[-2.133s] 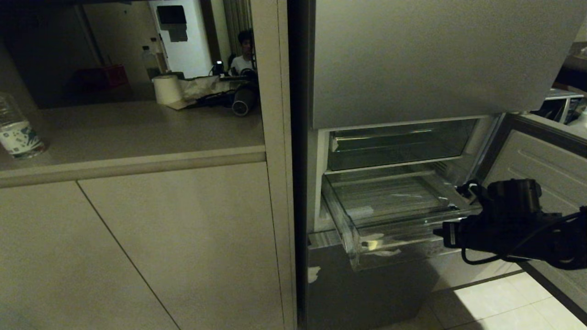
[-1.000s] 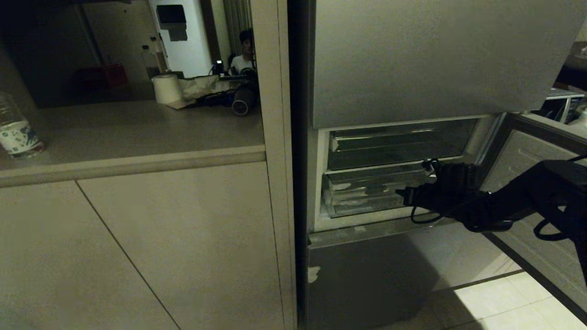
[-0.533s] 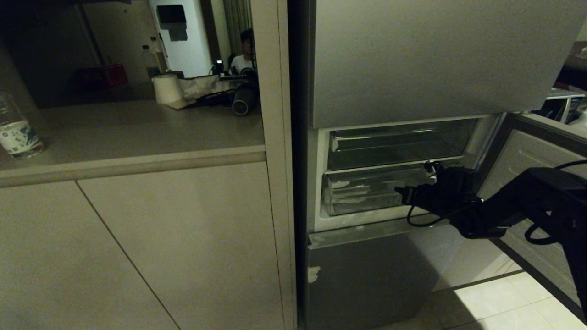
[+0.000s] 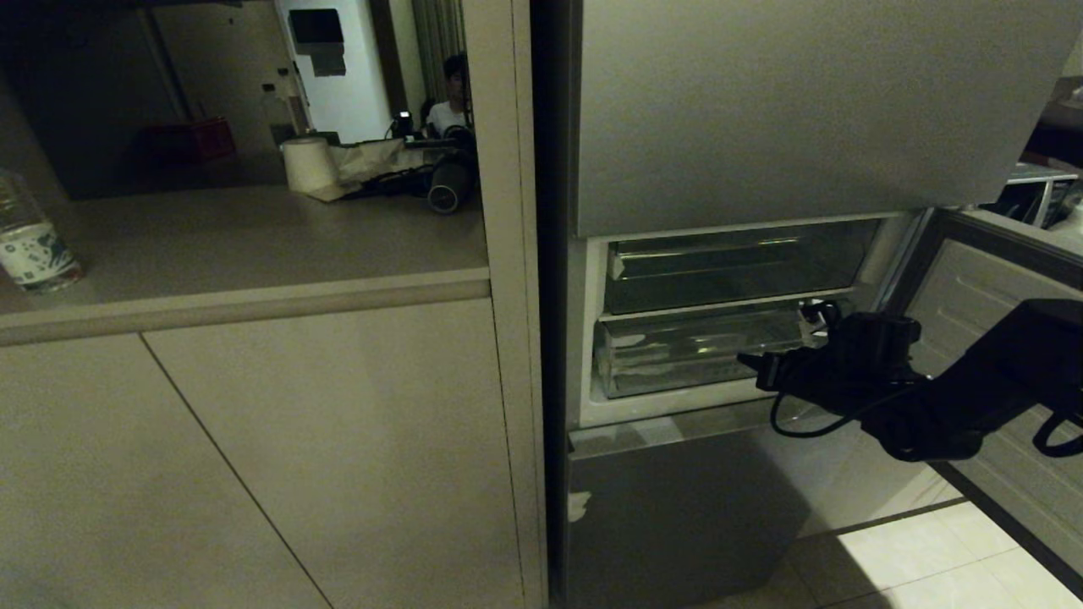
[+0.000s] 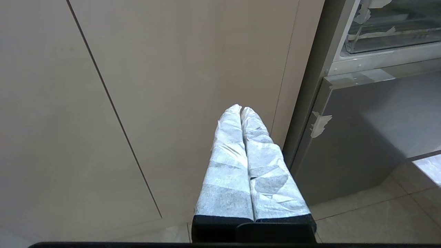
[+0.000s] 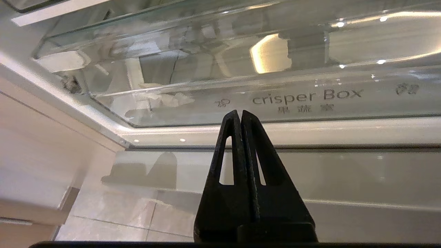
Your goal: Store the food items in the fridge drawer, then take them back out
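The fridge drawer [image 4: 677, 351], a clear plastic bin, sits pushed into the fridge; its front lip [image 6: 310, 100] reads "crisper Box". No food items show in any view. My right gripper [image 4: 746, 360] hovers just in front of the drawer's right half, a short way off the lip, black fingertips [image 6: 240, 112] pressed together with nothing between them. My left gripper [image 5: 241, 107], its fingers wrapped in white, is shut and empty, parked low before the beige cabinet doors, with the drawer's corner [image 5: 389, 31] off to one side.
A shallower clear bin [image 4: 728, 266] sits above the drawer. The open fridge door [image 4: 981, 288] stands at the right behind my arm. The grey lower door [image 4: 677, 507] is shut. On the counter are a water bottle [image 4: 30, 237] and paper roll [image 4: 309, 163]; a person [image 4: 448, 106] sits far back.
Two seconds ago the drawer stood pulled out; a second ago it was pushed in with my right gripper at its front. Since then the gripper has drawn back slightly to the right.
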